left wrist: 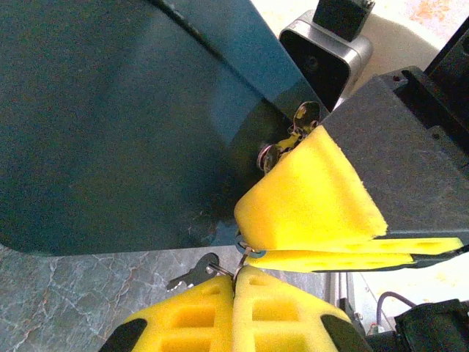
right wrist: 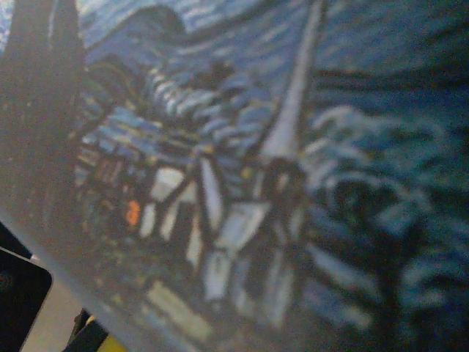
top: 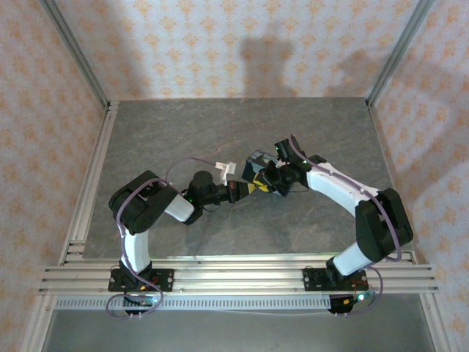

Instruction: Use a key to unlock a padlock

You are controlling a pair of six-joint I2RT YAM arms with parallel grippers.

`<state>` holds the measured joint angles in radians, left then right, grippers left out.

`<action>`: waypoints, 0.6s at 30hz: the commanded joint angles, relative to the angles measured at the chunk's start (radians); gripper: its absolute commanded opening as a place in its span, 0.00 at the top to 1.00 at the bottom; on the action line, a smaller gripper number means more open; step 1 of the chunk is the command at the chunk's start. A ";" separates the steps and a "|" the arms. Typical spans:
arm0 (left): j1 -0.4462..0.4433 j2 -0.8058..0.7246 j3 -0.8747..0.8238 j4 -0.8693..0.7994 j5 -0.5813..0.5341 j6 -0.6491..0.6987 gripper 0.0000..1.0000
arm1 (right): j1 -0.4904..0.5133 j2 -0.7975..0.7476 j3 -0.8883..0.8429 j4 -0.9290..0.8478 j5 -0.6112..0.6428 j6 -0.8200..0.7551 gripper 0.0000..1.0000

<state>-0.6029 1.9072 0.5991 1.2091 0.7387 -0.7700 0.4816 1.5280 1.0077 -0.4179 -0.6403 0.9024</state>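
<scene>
In the left wrist view my left gripper [left wrist: 236, 282] has its yellow foam pads shut on the thin wire loop at the head of the small metal key [left wrist: 192, 273], which sticks out to the left over the table. My right gripper [left wrist: 248, 238] reaches in from the right, its yellow pads pressed together with a small greyish ring [left wrist: 253, 251] nipped at their tip. Just above, at the corner of the blue box [left wrist: 110, 125], sits what looks like the padlock [left wrist: 272, 152], a dark rounded piece with brass-coloured bits. From above, both grippers [top: 238, 192] [top: 262, 183] meet mid-table.
The painted blue box [top: 258, 158] stands just behind the grippers and is blurred and very close in the right wrist view [right wrist: 242, 169]. A white connector [top: 226, 169] on a cable lies left of it. Metal rails [top: 234, 275] run along the near edge, and papered walls enclose the table.
</scene>
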 commanded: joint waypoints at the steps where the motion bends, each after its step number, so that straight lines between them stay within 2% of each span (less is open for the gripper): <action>1: -0.029 -0.002 0.021 0.112 -0.007 -0.020 0.96 | 0.040 -0.015 -0.007 0.036 -0.018 0.016 1.00; 11: -0.019 -0.019 -0.035 0.103 -0.007 0.011 0.73 | 0.019 -0.050 -0.012 -0.002 0.017 -0.001 1.00; 18: 0.034 -0.076 -0.111 0.071 -0.004 0.027 0.57 | 0.010 -0.053 -0.010 -0.002 0.019 -0.002 1.00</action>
<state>-0.5949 1.8812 0.5114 1.2533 0.7258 -0.7746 0.4938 1.5105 1.0000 -0.4221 -0.6247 0.9051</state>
